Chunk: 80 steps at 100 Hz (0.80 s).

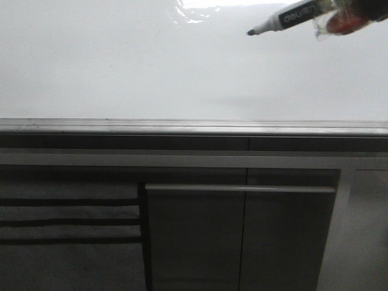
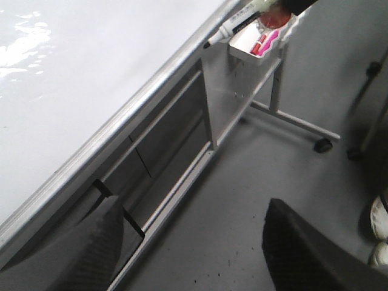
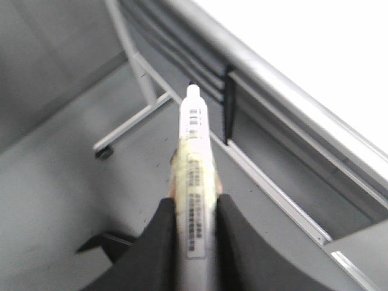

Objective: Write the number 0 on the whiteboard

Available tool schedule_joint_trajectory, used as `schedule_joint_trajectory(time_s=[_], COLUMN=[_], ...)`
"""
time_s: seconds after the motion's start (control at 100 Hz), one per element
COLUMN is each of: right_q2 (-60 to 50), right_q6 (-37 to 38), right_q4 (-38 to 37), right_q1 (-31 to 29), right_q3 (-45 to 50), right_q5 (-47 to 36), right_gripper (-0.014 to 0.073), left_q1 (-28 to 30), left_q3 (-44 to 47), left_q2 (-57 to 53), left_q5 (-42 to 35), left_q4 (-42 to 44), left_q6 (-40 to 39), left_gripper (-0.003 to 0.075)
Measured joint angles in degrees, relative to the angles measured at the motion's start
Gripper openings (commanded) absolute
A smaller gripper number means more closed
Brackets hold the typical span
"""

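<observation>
While the left gripper (image 2: 194,254) hangs with jaws apart beside the grey rail (image 1: 194,127), the whiteboard (image 1: 121,66) stands blank; at its upper right, the right gripper (image 3: 194,242) clamps a marker (image 1: 285,18), tip well clear of the surface.

We see dark grey cabinet panels (image 1: 242,236) beneath a grey rail, a small white tray (image 2: 259,43) holding pink items, a castor wheel (image 2: 324,145) on grey floor, and white shoes (image 2: 381,233).
</observation>
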Motion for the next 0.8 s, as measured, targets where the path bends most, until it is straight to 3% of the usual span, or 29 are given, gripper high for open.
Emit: schedule_joint_trajectory(time_s=[0.41,0.8], right_q2=[2.67,10.83], right_q6=[2.92,8.00], right_q4=[5.52,6.33], right_q1=[-1.00,-2.02], right_q3=[2.94,-0.47], right_q5=[-14.53,-12.61], right_gripper=[-0.0005,-0.0005], left_q1=[7.33,8.33], left_q3=[7.84,7.84], left_q2=[-4.73,-4.73], left_q5=[-10.35,-12.35], left_q4=[-0.15,-0.17], left_q6=[-4.89,-6.84], left_gripper=[0.0438,0.0438])
